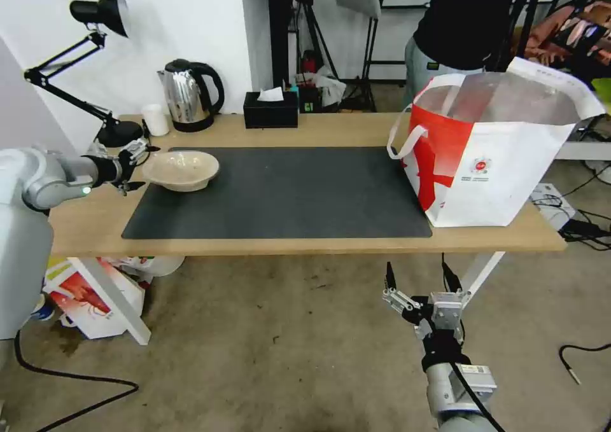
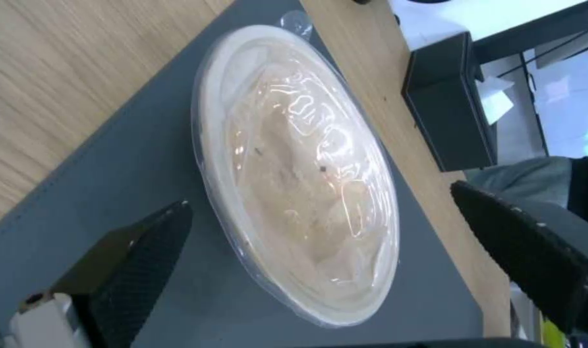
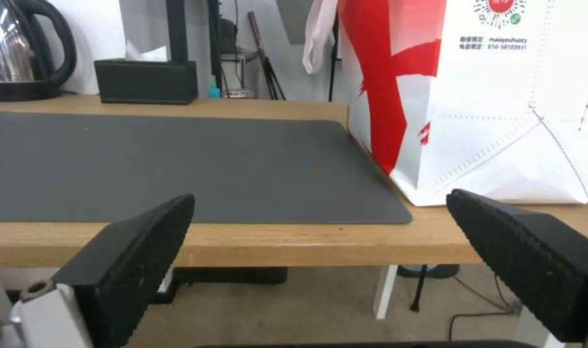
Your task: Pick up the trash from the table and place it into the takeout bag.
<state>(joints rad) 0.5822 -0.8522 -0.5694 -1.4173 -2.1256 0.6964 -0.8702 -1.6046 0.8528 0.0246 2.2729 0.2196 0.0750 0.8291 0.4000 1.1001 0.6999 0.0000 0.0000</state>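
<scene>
- The left gripper [image 1: 135,163] sits just beside the shallow beige bowl [image 1: 181,169], at its left rim, jaws spread wide and holding nothing.
- That bowl rests on the dark grey mat [image 1: 286,196], at its far left corner, and a clear film covers it in the left wrist view [image 2: 300,179].
- The takeout bag [image 1: 490,146] stands open at the right end of the table [image 1: 95,222], just beside the mat's edge.
- The right gripper [image 1: 420,289] hangs low in front of the table's near edge, jaws wide apart, empty.
</scene>
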